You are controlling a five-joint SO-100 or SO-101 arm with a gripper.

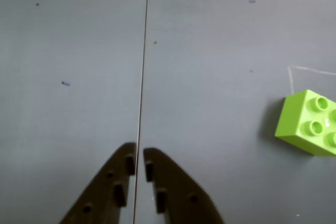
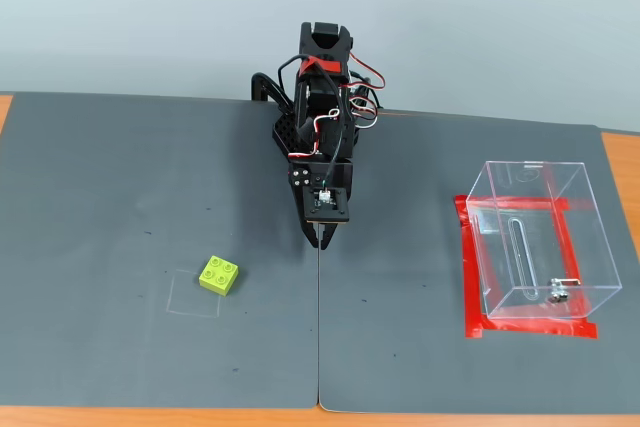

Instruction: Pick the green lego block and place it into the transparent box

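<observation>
Bench (image 2: 120, 167) under dark grey matting fills the fixed view, a seam running from the arm's base toward the near edge, bare orange wood showing at the side and near edges. Robot arm (image 2: 322, 117), black with red and white wiring, stands at the middle of the far edge and leans out over the seam. Transparent box (image 2: 535, 242) sits toward the right edge in that view, open at the top, thin clear walls rising from a border of red tape (image 2: 472, 277), a long slot in one panel and a small metal fitting low on the near wall; nothing shows inside it.

Claw (image 1: 140, 162) points down over the seam in the wrist view, its two dark toothed jaws drawn nearly together with only a thin gap between them, and it holds nothing. Green lego block (image 2: 219, 275) lies well apart from it, left of the seam in the fixed view and nearer the near edge, at a corner of a faint square marked on the mat.

Block looks like hard moulded plastic: light, rigid, unlikely to deform or break, but with smooth, glossy side walls that could slip under a weak pinch. Its four studs give poor purchase on top, so the sound hold is probably across two opposite flat sides, jaws spread wider than the brick and squared to it, since it sits turned on the mat.
</observation>
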